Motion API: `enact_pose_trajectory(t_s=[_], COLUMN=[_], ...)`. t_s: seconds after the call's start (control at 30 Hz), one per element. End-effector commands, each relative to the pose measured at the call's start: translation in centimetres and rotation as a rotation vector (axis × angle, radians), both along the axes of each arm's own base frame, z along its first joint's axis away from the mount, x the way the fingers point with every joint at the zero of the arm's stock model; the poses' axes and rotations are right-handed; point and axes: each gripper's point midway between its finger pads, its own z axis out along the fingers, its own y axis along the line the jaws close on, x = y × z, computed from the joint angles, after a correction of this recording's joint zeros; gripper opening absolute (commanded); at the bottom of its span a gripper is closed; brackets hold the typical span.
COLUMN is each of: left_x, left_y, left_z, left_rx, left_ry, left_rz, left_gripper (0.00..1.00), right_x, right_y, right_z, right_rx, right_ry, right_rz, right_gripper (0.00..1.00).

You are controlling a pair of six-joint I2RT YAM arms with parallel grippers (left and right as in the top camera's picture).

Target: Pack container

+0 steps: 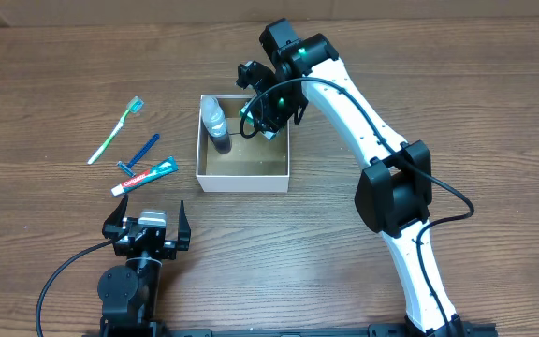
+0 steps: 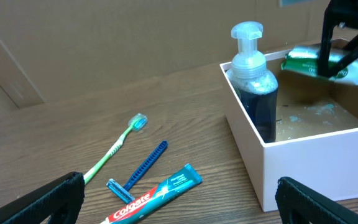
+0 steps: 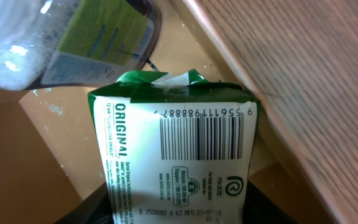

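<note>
The container (image 1: pixel 243 175) is a square white-walled box with a brown floor at the table's middle; it also shows in the left wrist view (image 2: pixel 303 146). A pump bottle (image 1: pixel 215 124) stands upright in its far left corner. My right gripper (image 1: pixel 268 117) is shut on a green and white packet (image 3: pixel 173 149) and holds it over the box's far right corner, at about rim height. My left gripper (image 1: pixel 148 229) is open and empty near the front edge, left of the box. The packet shows in the left wrist view (image 2: pixel 325 64).
A green toothbrush (image 1: pixel 115 129), a blue razor (image 1: pixel 140 152) and a Colgate toothpaste tube (image 1: pixel 144 175) lie on the wooden table left of the box. They also show in the left wrist view: toothbrush (image 2: pixel 114 149), razor (image 2: pixel 138 171), tube (image 2: pixel 157 193).
</note>
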Motion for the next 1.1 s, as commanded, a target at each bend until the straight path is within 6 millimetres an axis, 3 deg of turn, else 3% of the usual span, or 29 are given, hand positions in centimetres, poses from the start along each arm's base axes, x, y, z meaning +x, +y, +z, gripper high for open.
enact_pose_trajectory(t_s=[0.0,0.17,0.23,0.3,0.6,0.7,0.8,0.93,0.97,1.0,1.07], left_x=[0.0,0.0,0.0,0.0,0.0,0.0,0.0,0.0,0.0,0.0,0.0], left_y=[0.4,0.4,0.4,0.4,0.4,0.4,0.4,0.4,0.4,0.4,0.4], left_z=[-0.1,-0.1,-0.1,0.0,-0.1,-0.1,-0.1,-0.1,-0.1,-0.1,-0.1], left_rx=[0.009,0.009,0.009,0.009,0.009,0.009,0.009,0.009,0.009,0.009,0.009], left_ry=[-0.002,-0.002,-0.002,-0.003,-0.002,-0.002,-0.002,-0.002,-0.002,-0.002,-0.002], left_rz=[0.015,0.015,0.015,0.015,0.015,0.015,0.015,0.015,0.015,0.015,0.015], left_gripper=[1.00,1.00,1.00,1.00,1.00,1.00,1.00,1.00,1.00,1.00,1.00], right_x=[0.0,0.6,0.6,0.6,0.5,0.0,-0.9,-1.2,-1.2,-0.6,-0.2], right_y=[0.9,1.2,1.3,1.3,1.2,0.9,1.4,1.7,1.0,-1.0,-4.8], right_z=[-0.7,-0.7,-0.8,-0.9,-1.4,-0.4,3.6,13.1,15.7,18.3,21.1], right_rx=[0.020,0.032,0.033,0.032,0.025,0.021,0.044,0.119,0.142,0.150,0.149], right_ry=[0.001,-0.023,-0.026,-0.024,-0.010,0.014,-0.005,-0.120,-0.149,-0.185,-0.213], right_rz=[0.022,0.028,0.027,0.027,0.022,-0.010,-0.009,-0.172,-0.250,-0.408,-0.631], right_gripper=[0.44,0.45,0.57,0.62,0.68,0.73,0.73,0.88,0.89,0.90,0.93])
